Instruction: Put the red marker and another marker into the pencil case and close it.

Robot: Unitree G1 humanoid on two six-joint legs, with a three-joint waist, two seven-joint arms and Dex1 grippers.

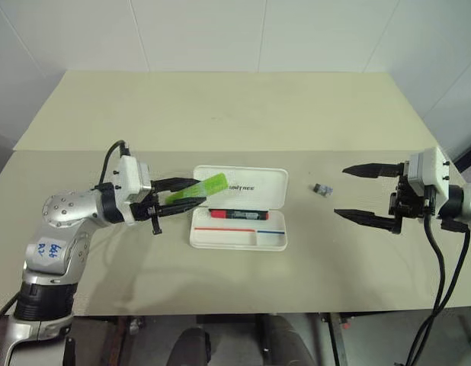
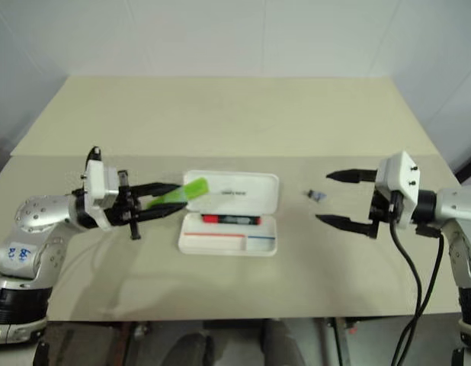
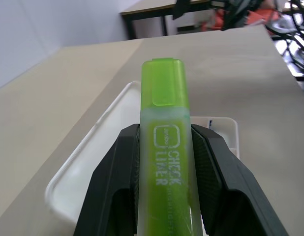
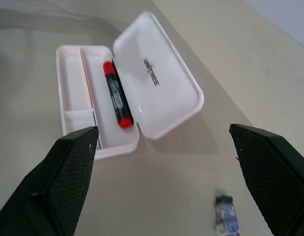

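A: Left gripper (image 1: pixel 191 192), status?

B: Both black fingers (image 3: pixel 115 177) pinch the lime-green highlighter (image 1: pixel 197 188) along its barrel. Cap end sticks out past the fingertips, over the left end of the pencil case (image 1: pixel 239 240). Printing on the barrel reads "CHECK LINER".

A: Pencil case, condition?

B: White hard plastic, lid thrown open and lying flat on the beige table (image 1: pixel 220 114), dark logo on the lid. Tray has a red and blue stripe (image 1: pixel 247 229) along its inside.

A: Contents?

B: One red marker (image 4: pixel 116 96), black barrel with red ends, lying lengthwise in the tray along the hinge side.

A: Right gripper (image 1: pixel 354 192)?

B: Fingers spread wide, nothing between them, well to the right of the case and off the table surface.

A: Loose items?

B: One small grey-black bit (image 1: pixel 322 189) on the table, between the case and the right gripper, nearer the case's lid corner.
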